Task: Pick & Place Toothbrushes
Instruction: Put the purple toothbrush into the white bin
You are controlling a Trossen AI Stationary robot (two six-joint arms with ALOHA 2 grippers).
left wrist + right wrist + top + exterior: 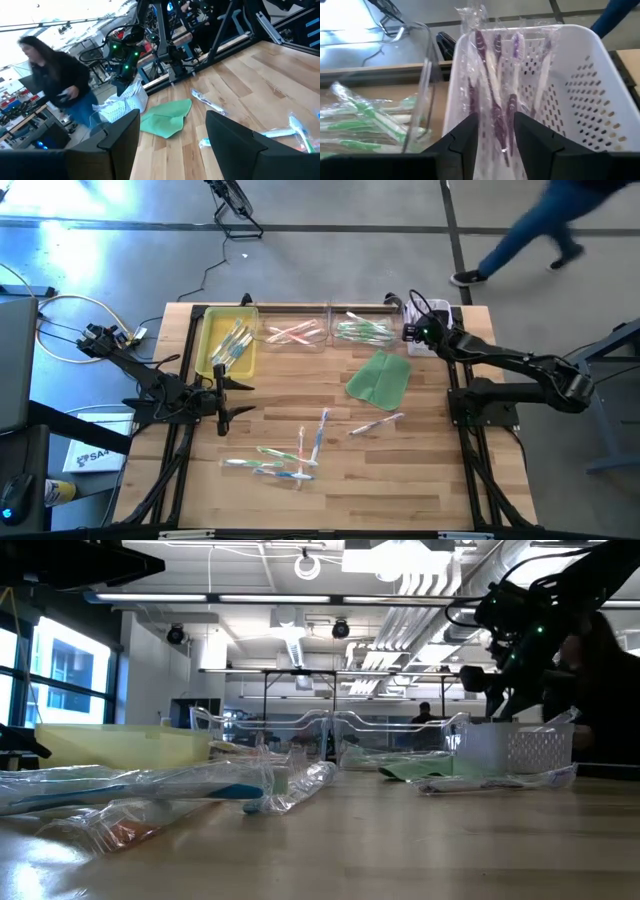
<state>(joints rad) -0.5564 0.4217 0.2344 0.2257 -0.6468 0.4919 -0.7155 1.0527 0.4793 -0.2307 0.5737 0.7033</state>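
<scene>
Right gripper (495, 135) hangs over the white perforated basket (580, 80) at the far right corner of the worktop (420, 480), its fingers (465, 137) parted a little, with a purple toothbrush (490, 85) in a clear wrapper standing in the gap between them; whether the fingers touch it I cannot tell. More purple wrapped toothbrushes lie in that basket. Beside it, a clear tray (362, 331) holds green toothbrushes (365, 120), the next clear tray (296, 334) holds pink ones, and a yellow bin (225, 343) at the far left holds several more. A flat green cloth (380, 377) lies just in front of the trays.

Loose toothbrushes (285, 460) are scattered on the near middle of the worktop, with one more (376, 425) nearer the cloth.

Left gripper (222, 392) waits at the left side of the worktop, just in front of the yellow bin, its fingers (120, 135) partly open and holding nothing.

Beyond the far edge of the worktop a person (545, 225) in dark clothes is walking across the floor.
</scene>
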